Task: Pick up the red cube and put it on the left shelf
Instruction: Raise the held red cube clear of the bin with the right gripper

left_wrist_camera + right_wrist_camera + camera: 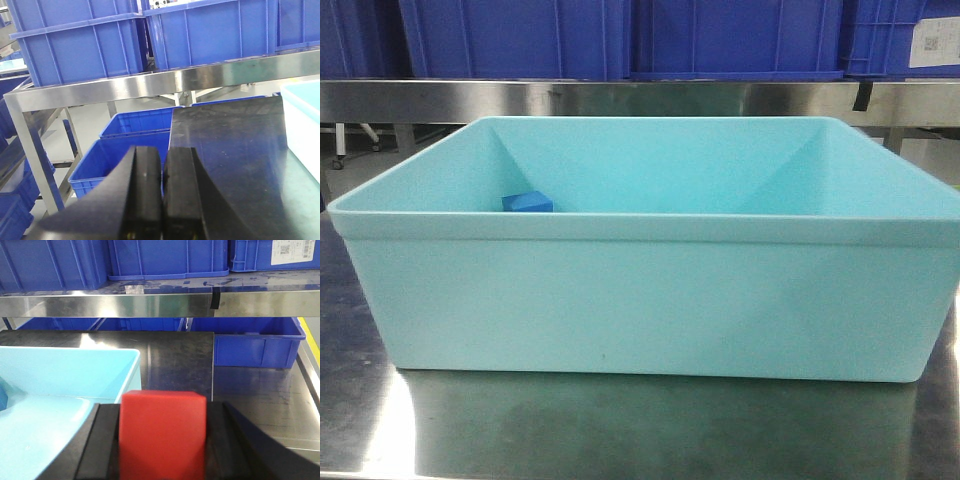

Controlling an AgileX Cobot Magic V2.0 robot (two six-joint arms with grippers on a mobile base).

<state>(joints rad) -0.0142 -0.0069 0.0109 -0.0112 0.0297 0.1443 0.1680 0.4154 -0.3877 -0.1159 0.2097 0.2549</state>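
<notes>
The red cube (162, 432) fills the bottom of the right wrist view, clamped between the black fingers (102, 445) of my right gripper (162, 440), which is shut on it above the right rim of the light blue bin (70, 365). My left gripper (163, 190) is shut with nothing between its black pads, held off the table's left side over blue crates (115, 160). Neither gripper appears in the front view. The steel shelf (160, 302) runs across behind the table; its left stretch (150, 85) shows in the left wrist view.
The large light blue bin (640, 300) stands on the steel table (640, 430) and holds a blue cube (527, 202) at its left. Blue crates (620, 35) stand on the shelf behind. More blue crates (250, 342) sit on the floor beneath.
</notes>
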